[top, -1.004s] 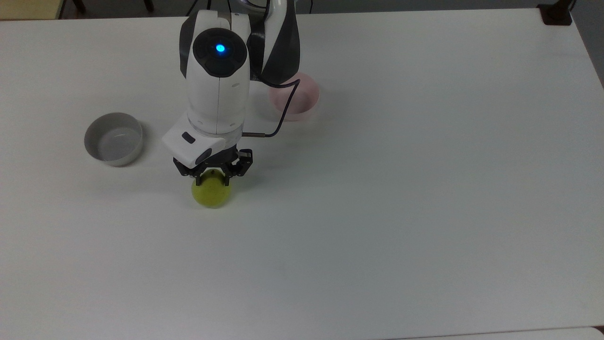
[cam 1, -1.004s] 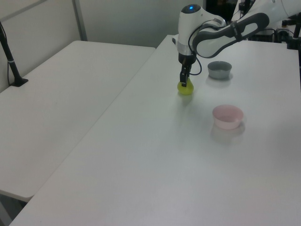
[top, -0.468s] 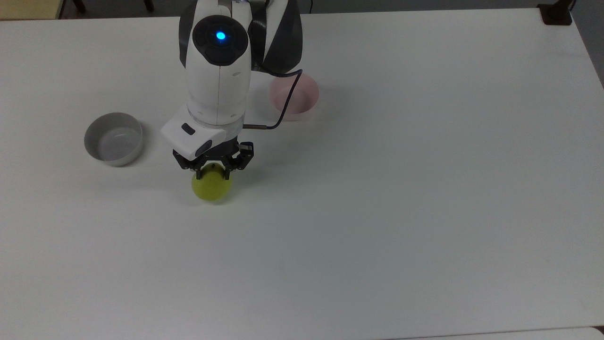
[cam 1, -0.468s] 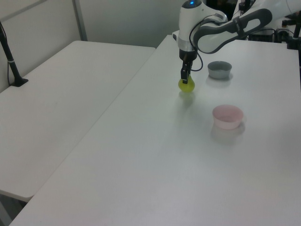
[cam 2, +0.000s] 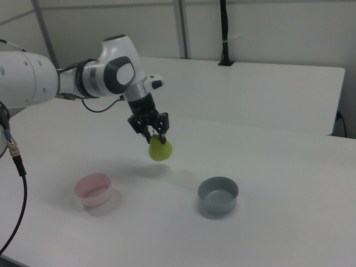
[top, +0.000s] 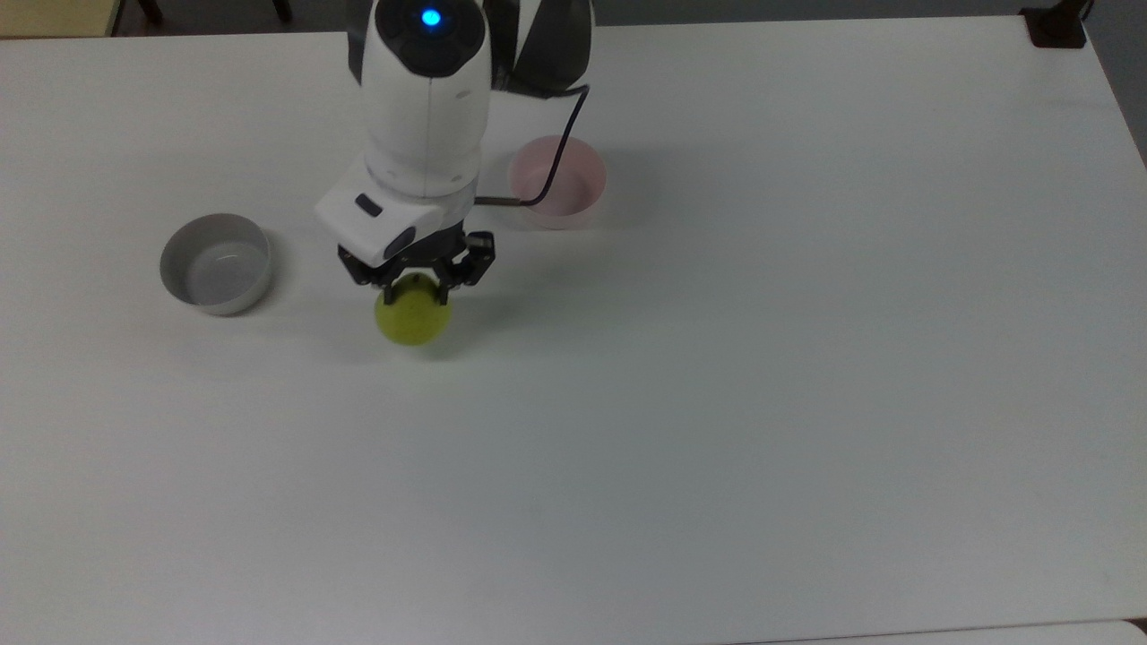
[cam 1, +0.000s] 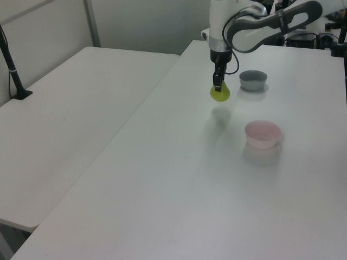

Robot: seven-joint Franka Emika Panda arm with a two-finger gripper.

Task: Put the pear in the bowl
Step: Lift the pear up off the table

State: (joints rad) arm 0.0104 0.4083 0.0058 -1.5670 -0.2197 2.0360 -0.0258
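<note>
My gripper (top: 415,287) (cam 1: 217,86) (cam 2: 153,133) is shut on the narrow top of the yellow-green pear (top: 413,315) (cam 1: 220,95) (cam 2: 160,150), which hangs in the air above the white table; its shadow lies on the surface below. The pale pink bowl (top: 557,181) (cam 1: 262,134) (cam 2: 93,188) stands empty on the table, up and to the right of the pear in the top view. A black cable from the arm crosses the top view's sight of the bowl's left part.
A grey-white bowl (top: 215,262) (cam 1: 253,79) (cam 2: 218,194) stands empty at the top view's left. A second white table (cam 1: 70,108) adjoins at the left view's left, with a black post (cam 1: 12,70) on it. The table's edge (top: 896,632) runs along the top view's bottom.
The gripper has lifted the pear off the table and carried it a little up and to the right in the top view. Both bowls stayed put.
</note>
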